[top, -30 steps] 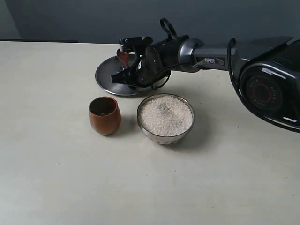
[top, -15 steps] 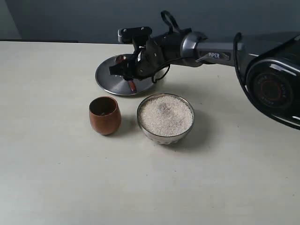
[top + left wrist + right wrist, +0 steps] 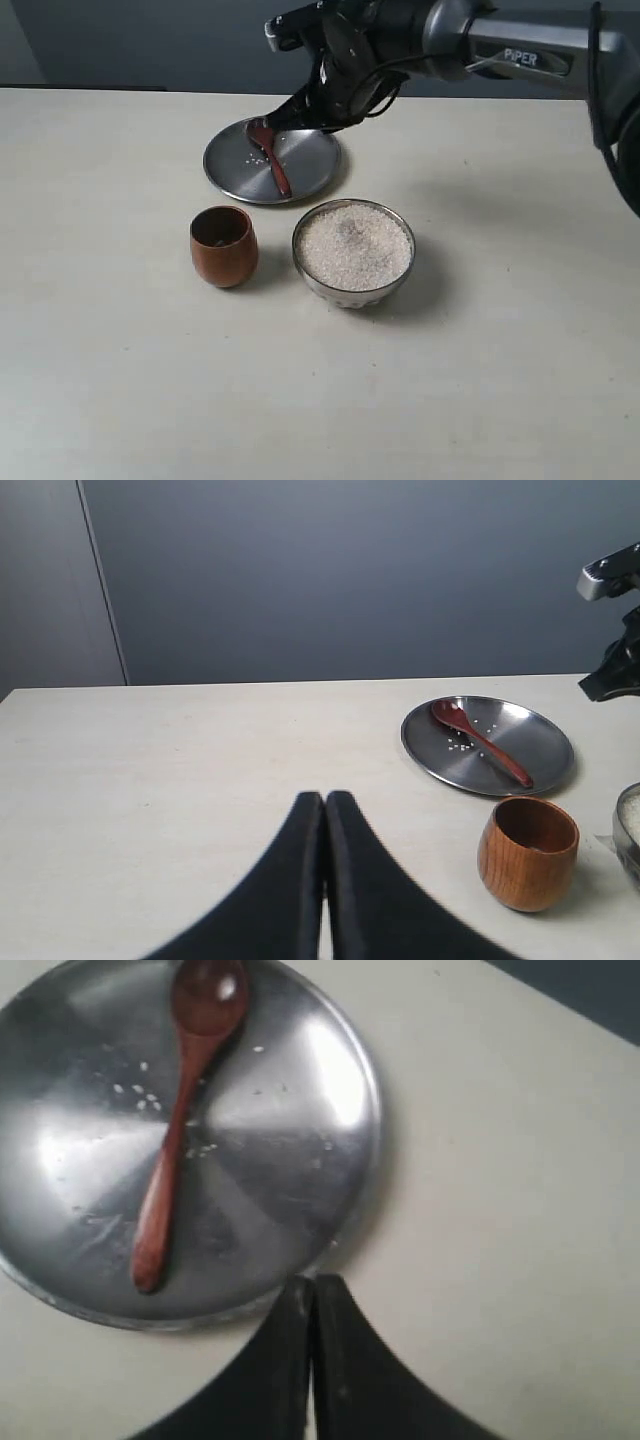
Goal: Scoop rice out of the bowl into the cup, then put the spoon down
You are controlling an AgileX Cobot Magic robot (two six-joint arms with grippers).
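Observation:
The wooden spoon (image 3: 269,156) (image 3: 181,1111) (image 3: 479,741) lies loose on the flat steel plate (image 3: 310,165) (image 3: 300,1140) (image 3: 540,745), with a few stray grains beside it. The silver bowl (image 3: 353,287) holds a mound of rice (image 3: 353,245) in front of the plate. The brown wooden cup (image 3: 223,246) (image 3: 527,852) stands left of the bowl. My right gripper (image 3: 283,120) (image 3: 314,1282) hangs above the plate's far right rim, shut and holding nothing. My left gripper (image 3: 325,798) is shut over bare table, well left of the cup.
The pale table (image 3: 120,380) stretches wide around the three vessels. A dark wall (image 3: 330,570) stands behind the table's far edge. My right arm (image 3: 520,45) reaches in from the upper right.
The right gripper let go of the spoon onto the plate, rose up and back to the right, and its jaws came together. Cup and bowl stay put.

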